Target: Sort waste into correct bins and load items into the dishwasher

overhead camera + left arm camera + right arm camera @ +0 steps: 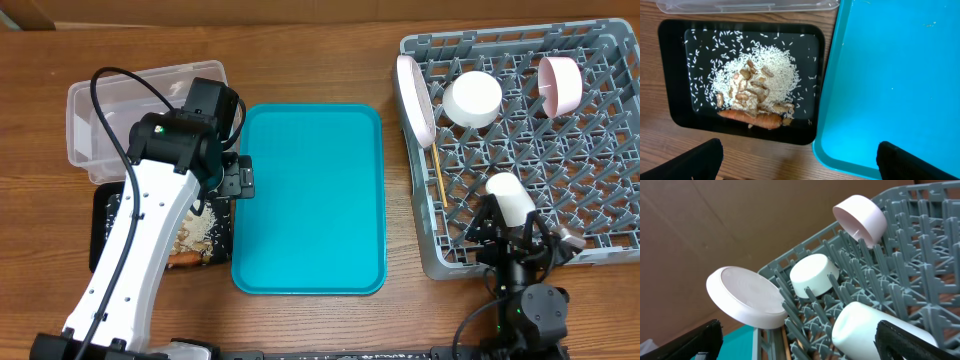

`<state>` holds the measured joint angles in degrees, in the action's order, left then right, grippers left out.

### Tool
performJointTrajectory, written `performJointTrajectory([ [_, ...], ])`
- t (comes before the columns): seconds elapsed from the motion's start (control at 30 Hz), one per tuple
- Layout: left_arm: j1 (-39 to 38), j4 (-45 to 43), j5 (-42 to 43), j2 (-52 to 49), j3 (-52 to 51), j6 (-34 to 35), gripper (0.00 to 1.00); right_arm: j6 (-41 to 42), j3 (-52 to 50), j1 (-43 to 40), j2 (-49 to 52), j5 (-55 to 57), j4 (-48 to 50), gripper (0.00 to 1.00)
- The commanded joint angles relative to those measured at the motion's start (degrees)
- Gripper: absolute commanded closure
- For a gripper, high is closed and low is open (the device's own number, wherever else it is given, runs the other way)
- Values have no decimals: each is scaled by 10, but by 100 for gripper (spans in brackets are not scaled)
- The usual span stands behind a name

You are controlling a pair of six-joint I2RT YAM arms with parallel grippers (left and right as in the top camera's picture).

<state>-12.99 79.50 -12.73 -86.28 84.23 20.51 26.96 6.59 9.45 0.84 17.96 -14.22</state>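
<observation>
the left jaws are wide apart and hold nothing. they hang over the black tray (671, 75), which has rice (775, 60), brown scraps (752, 82) and a carrot piece (747, 117) in it, just beside the teal tray (890, 75). the right jaws are wide apart too. the small white cup (860, 330) lies just beyond them in the grey dish rack (920, 255). a white plate (745, 297), white bowl (812, 275) and pink bowl (860, 217) stand behind it.

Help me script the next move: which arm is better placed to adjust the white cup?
Right. The right gripper, open, sits at the white cup in the rack; the left gripper hangs by the black tray, across the teal tray.
</observation>
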Motion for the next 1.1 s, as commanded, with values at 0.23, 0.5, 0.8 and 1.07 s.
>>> performJointTrajectory([
  [0.23, 2, -3, -12, -11, 5, -12, 0, -1, -35, -2, -7, -4, 46, 0],
  [0.5, 2, -3, -12, -11, 5, -12, 0, -1, -37, -2, -7, -4, 51, 0],
  [0.8, 2, -3, -12, -11, 4, -12, 0, -1, -37, -2, -7, -4, 51, 0],
  [1.07, -30, -7, -12, 76, 2, -12, 0, -1, -37, -2, -7, -4, 51, 0],
])
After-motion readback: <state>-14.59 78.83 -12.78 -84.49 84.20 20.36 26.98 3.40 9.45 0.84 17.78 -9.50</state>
